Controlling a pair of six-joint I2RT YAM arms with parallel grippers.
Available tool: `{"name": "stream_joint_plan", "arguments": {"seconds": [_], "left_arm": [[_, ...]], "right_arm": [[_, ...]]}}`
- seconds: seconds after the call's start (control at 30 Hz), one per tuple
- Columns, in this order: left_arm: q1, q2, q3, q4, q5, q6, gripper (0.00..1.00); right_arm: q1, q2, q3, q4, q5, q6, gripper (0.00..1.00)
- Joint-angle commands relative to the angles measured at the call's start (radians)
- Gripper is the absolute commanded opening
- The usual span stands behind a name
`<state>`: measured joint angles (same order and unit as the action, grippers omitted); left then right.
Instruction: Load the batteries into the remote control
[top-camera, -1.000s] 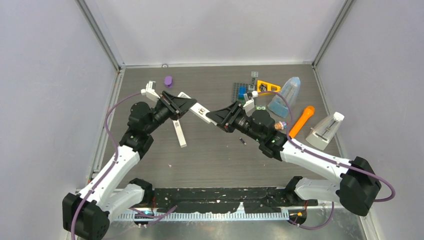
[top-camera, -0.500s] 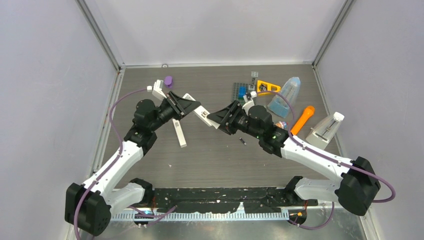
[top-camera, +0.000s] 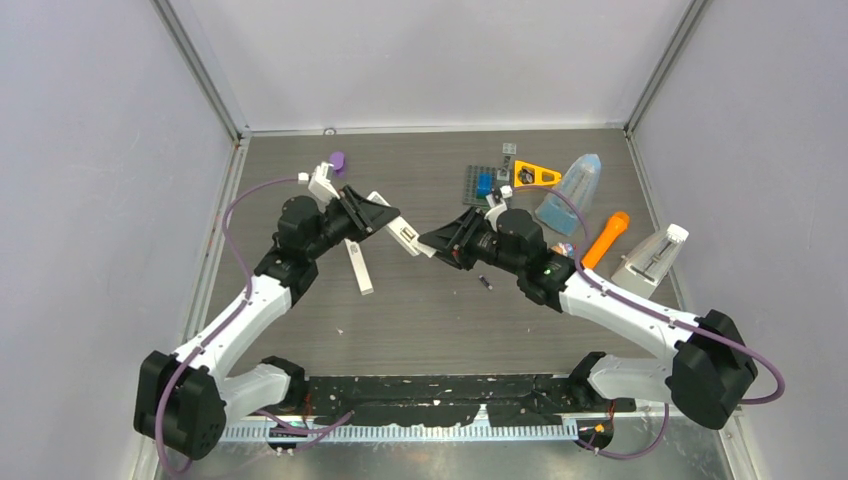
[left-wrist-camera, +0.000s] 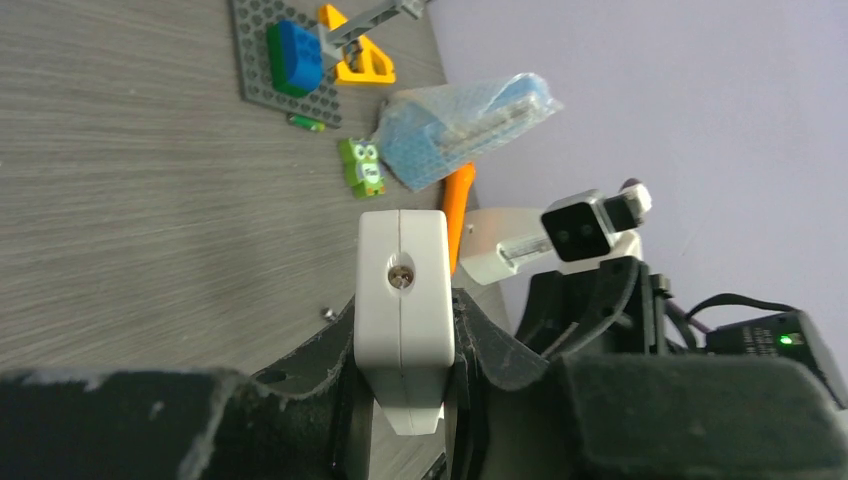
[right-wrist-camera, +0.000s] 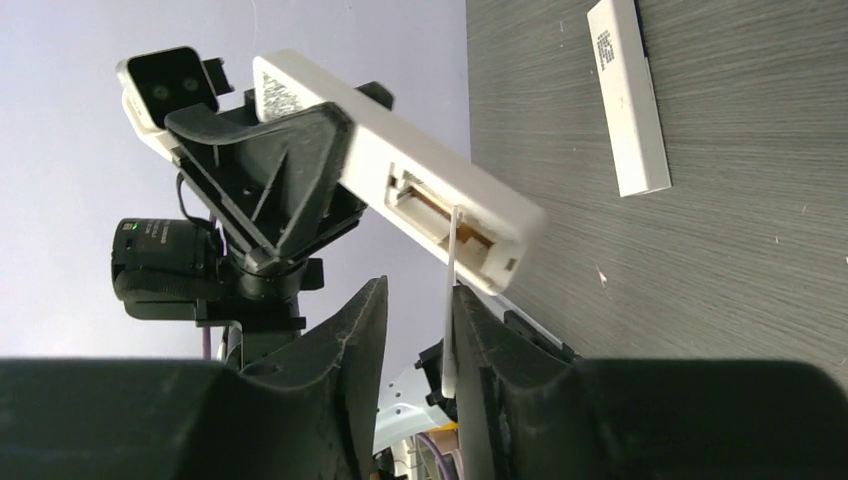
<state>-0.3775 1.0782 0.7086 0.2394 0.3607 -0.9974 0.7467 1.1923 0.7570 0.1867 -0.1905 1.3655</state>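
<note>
Remote control (top-camera: 404, 233) clamped in left pincer (top-camera: 385, 219), raised off desk (top-camera: 420, 320), battery bay (right-wrist-camera: 440, 215) presented to right pincer (right-wrist-camera: 420, 295) (grip cannot be told), presumably for loading.

A dark grey, wood-grain worktop (top-camera: 420, 310) fills the floor of a booth closed in by a plain, pale lavender-grey back wall (top-camera: 430, 60) and side walls (top-camera: 90, 200). Aluminium posts (top-camera: 200, 70) rise at the two back corners. A black strip (top-camera: 440, 385) runs along the near edge, under even, soft light.
</note>
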Motion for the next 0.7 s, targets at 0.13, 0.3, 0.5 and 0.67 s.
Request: {"name": "stream_joint_plan", "arguments": {"seconds": [0.13, 0.3, 0.5, 0.67], "left_arm": [[0.0, 0.05, -0.004, -0.032, -0.04, 0.097, 0.0], [0.0, 0.085, -0.007, -0.071, -0.071, 0.152, 0.0], [0.0, 0.106, -0.022, -0.144, -0.151, 0.23, 0.0], [0.0, 0.094, -0.033, -0.155, -0.162, 0.252, 0.0]], "right_arm": [[-0.014, 0.03, 0.003, 0.049, -0.05, 0.008, 0.13], [-0.029, 0.057, -0.025, 0.069, -0.058, -0.017, 0.05], [-0.055, 0.061, -0.068, 0.04, -0.012, -0.113, 0.05], [-0.058, 0.115, -0.047, -0.043, 0.05, -0.317, 0.05]]}}
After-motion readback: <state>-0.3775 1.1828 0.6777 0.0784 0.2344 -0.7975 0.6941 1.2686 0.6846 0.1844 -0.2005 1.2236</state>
